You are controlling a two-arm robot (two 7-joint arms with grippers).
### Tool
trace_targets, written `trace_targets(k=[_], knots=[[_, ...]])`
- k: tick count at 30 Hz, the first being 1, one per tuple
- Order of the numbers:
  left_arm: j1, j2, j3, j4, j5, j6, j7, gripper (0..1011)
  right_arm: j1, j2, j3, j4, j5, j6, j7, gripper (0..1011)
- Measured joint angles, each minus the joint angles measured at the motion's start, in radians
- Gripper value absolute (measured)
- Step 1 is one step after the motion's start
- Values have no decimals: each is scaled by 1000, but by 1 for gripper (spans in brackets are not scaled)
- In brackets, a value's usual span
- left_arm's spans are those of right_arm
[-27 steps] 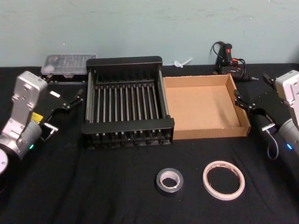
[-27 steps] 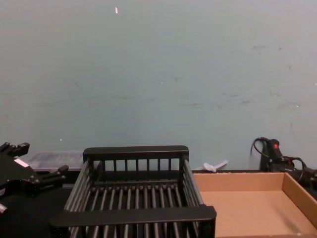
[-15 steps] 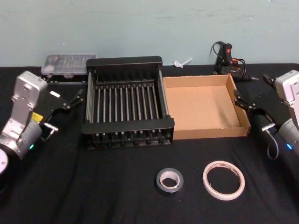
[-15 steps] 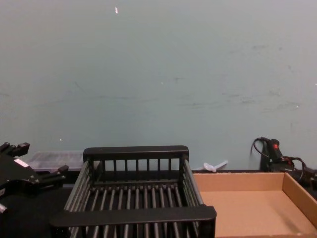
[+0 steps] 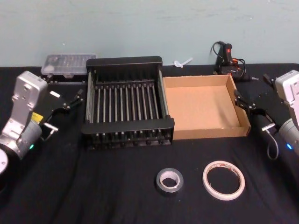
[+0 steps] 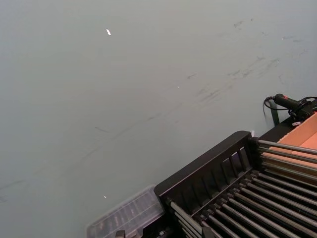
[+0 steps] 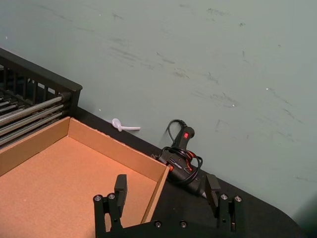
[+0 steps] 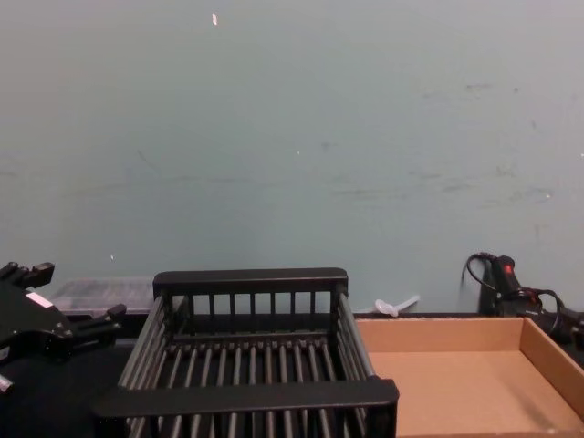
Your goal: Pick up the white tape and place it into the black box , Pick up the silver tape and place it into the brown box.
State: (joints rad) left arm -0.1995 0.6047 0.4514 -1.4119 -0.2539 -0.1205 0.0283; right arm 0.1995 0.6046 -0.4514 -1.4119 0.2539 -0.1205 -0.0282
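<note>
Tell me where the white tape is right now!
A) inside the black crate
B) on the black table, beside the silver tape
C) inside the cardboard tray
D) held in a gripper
B: the white tape lies flat on the black table, to the right of the silver tape, while the black crate and cardboard tray hold nothing.

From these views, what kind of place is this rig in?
Probably a lab or workshop bench: black cloth-covered table against a scuffed painted wall, with a glue gun and a clear parts case along the back edge.
</note>
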Motion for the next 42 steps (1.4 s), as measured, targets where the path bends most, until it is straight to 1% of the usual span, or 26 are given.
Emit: trace_targets(k=[29,34,40,42], knots=[[0,0,0,0,0,0,0,1001,0,0,0,0,0,0,0,1002],[0,0,0,0,0,0,0,1001,-9,-6,17,-5,10,0,20,1002],[0,0,0,0,0,0,0,1001,-34,-5,37,-31,31,7,45,1002],[0,0,0,0,0,0,0,1001,-50,-2,48,-50,45,11,56,1002]])
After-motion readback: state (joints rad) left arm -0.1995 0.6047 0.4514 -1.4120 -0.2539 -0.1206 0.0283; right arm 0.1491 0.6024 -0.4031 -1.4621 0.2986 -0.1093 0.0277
